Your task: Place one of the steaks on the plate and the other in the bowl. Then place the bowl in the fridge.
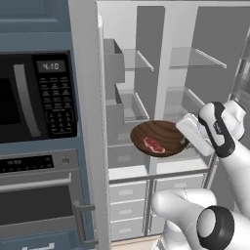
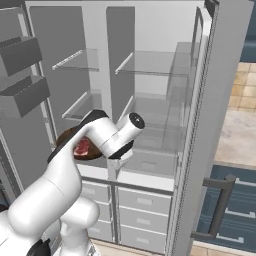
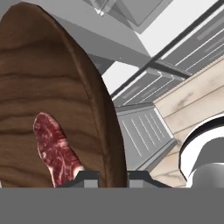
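Note:
The dark brown wooden bowl (image 1: pixel 161 134) hangs in front of the open fridge (image 1: pixel 161 58), about level with a lower shelf. One pinkish-red steak (image 1: pixel 154 144) lies inside it. My gripper (image 1: pixel 185 141) is shut on the bowl's right rim. In the hand view the bowl (image 3: pixel 52 87) looms large with the steak (image 3: pixel 54 151) in it, and the rim passes between my gripper's (image 3: pixel 113 177) two dark tips. From the right base view my arm covers most of the bowl (image 2: pixel 65 138); a bit of steak (image 2: pixel 82 146) shows. The plate is out of view.
A black microwave (image 1: pixel 29 95) and an oven (image 1: pixel 39 195) stand left of the fridge. Door bins (image 1: pixel 114 53) line the open left door. Clear shelves (image 2: pixel 150 65) and white drawers (image 2: pixel 140 205) fill the inside. The right door (image 2: pixel 215 100) stands open close by.

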Controlling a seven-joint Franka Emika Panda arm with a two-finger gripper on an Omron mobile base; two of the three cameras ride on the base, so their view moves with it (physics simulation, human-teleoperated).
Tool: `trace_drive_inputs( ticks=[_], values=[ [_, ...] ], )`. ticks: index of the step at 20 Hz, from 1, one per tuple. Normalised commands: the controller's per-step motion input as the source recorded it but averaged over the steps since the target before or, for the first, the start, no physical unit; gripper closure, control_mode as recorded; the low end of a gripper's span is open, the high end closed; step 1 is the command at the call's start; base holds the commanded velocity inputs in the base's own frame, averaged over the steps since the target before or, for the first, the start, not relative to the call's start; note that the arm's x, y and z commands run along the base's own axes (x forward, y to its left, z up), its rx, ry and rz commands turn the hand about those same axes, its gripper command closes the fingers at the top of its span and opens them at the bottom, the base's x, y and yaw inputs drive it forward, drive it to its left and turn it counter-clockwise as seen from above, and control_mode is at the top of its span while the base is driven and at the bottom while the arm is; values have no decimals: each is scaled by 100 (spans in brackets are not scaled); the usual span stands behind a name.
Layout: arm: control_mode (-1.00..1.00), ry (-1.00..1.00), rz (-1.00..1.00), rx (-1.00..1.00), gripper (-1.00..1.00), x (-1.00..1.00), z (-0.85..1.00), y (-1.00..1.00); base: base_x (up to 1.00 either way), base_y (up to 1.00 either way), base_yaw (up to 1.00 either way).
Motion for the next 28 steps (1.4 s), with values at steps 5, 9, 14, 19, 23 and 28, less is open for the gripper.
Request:
trace_drive_inputs(
  ticks=[5,9,14,19,23,28],
  values=[
    [-100,-1,-3,0,100,0,1,0,0,0,0],
    [-100,-3,-42,0,100,0,2,0,0,0,0],
    [-100,0,-63,0,100,-25,6,-8,0,0,0],
    [-100,1,-57,0,100,-23,12,-31,0,0,0],
    [-100,3,-57,0,100,-3,5,-29,0,0,0],
    [-100,0,-24,0,100,17,30,-18,0,0,0]
  ],
)
